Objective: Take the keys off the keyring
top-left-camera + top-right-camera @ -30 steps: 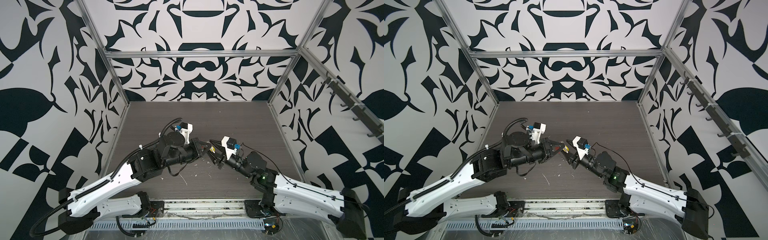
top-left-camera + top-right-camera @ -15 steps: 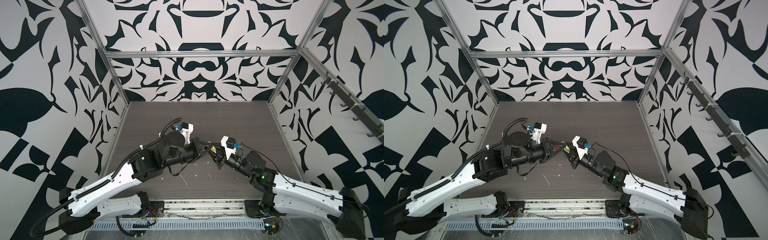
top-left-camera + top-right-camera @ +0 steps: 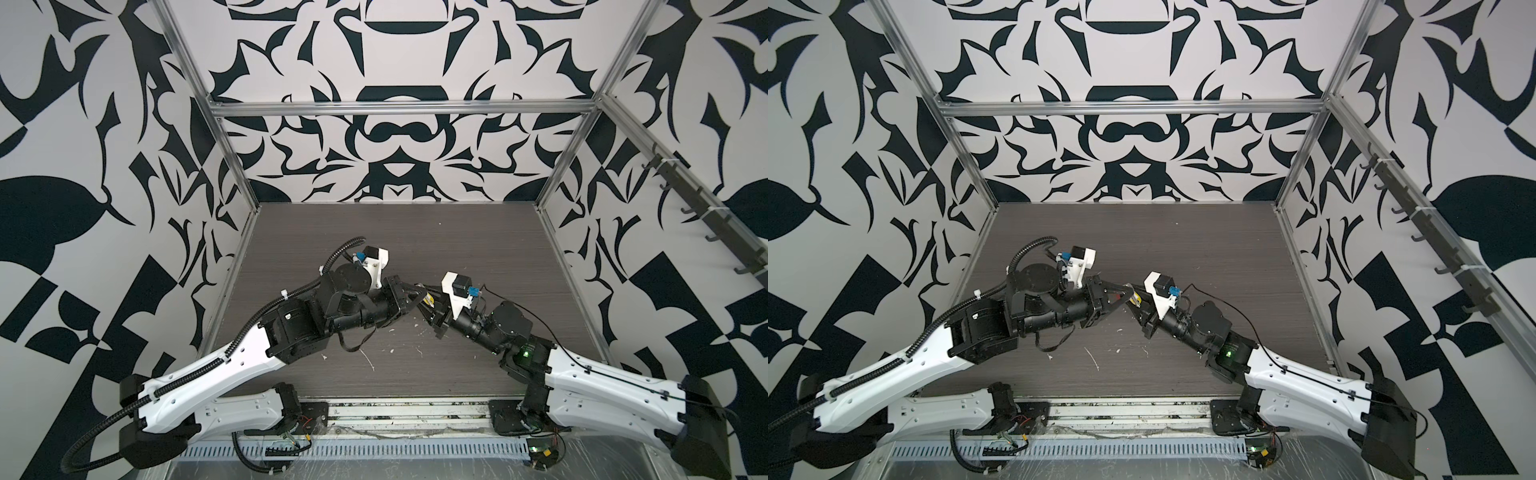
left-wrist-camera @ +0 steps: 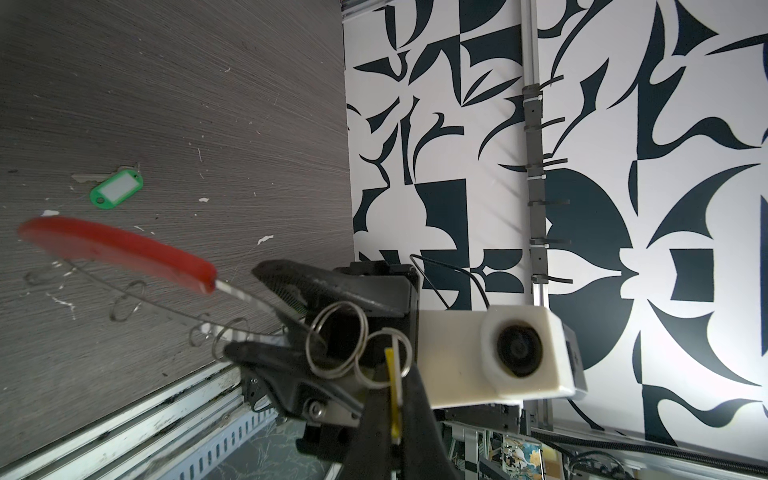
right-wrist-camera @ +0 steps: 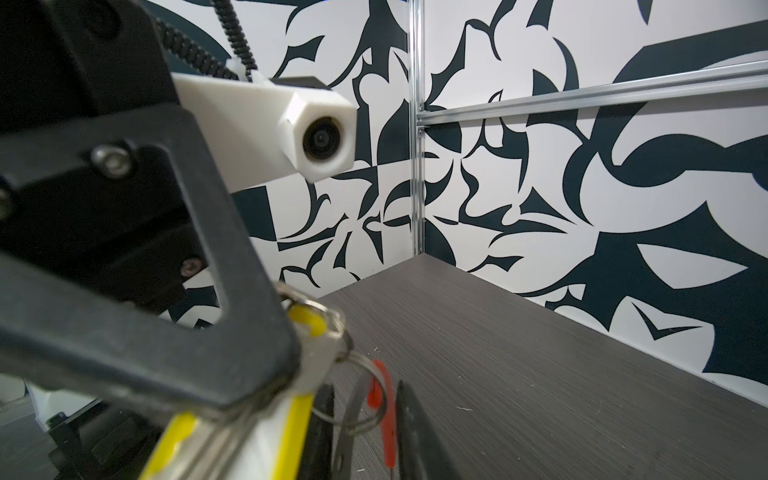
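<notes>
In both top views my arms reached in from seven and five o'clock, meeting over the table (image 3: pixel 415 241). My left gripper (image 4: pixel 395 380) clamped the yellow tag (image 4: pixel 391 360). My right gripper (image 4: pixel 245 309) had its jaws apart around the keyring (image 4: pixel 124 249). The green-tagged key (image 4: pixel 116 189) lay loose on the tabletop.

High stereo pair, two wrist close-ups

Over the middle of the dark woodgrain tabletop (image 3: pixel 415 241), the left claw (image 4: pixel 392 372) holds the yellow-tagged silvery metal key (image 4: pixel 393 399). Its dark wire keyring with a red sleeve (image 4: pixel 116 249) passes between the parted jaws of the right claw (image 4: pixel 242 311). The green-tagged silvery metal key (image 4: pixel 116 189) lies apart on the tabletop.
</notes>
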### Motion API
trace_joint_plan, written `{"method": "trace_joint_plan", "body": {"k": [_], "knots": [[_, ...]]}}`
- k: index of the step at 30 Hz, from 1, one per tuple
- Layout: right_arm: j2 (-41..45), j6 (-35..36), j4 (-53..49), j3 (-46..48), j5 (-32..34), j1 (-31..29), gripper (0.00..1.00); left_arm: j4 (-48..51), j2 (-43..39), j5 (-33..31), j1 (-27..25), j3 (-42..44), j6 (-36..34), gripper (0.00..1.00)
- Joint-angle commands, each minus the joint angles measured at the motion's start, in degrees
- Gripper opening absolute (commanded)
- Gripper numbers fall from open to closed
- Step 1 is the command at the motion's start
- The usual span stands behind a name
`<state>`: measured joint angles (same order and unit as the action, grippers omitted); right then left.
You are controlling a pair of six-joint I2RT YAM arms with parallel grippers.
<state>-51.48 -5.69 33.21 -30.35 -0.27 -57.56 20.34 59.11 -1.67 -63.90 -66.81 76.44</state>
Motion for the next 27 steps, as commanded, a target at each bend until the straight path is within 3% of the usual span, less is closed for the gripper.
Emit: {"method": "trace_joint_plan", "body": {"k": [1, 5, 8, 17, 23, 27], "knots": [[0.7, 0.1, 2.9, -1.5, -0.5, 0.2, 0.26, -2.6, 0.2, 0.8, 0.3, 0.9, 1.0, 0.00], [1.1, 0.1, 2.9, -1.6, -1.0, 0.3, 0.16, -3.6, 0.2, 1.0, 0.3, 1.6, 1.9, 0.00], [1.3, 0.1, 1.9, -2.0, -2.1, 0.3, 0.00, -3.6, 0.2, 1.1, 0.3, 1.6, 2.2, 0.00], [2.0, -2.4, -6.8, -4.0, -12.1, 0.7, 0.00, -3.1, 0.2, 2.3, 2.1, 1.1, 2.5, 0.00], [3.4, -3.1, -9.1, -3.0, -15.0, 0.7, 0.00, -2.5, 0.2, 4.3, 4.6, 1.7, 3.2, 0.00], [3.9, -3.7, -9.7, -2.7, -17.8, 0.7, 0.00, -3.0, -1.0, 5.0, 6.4, 3.6, 4.1, 0.06]]}}
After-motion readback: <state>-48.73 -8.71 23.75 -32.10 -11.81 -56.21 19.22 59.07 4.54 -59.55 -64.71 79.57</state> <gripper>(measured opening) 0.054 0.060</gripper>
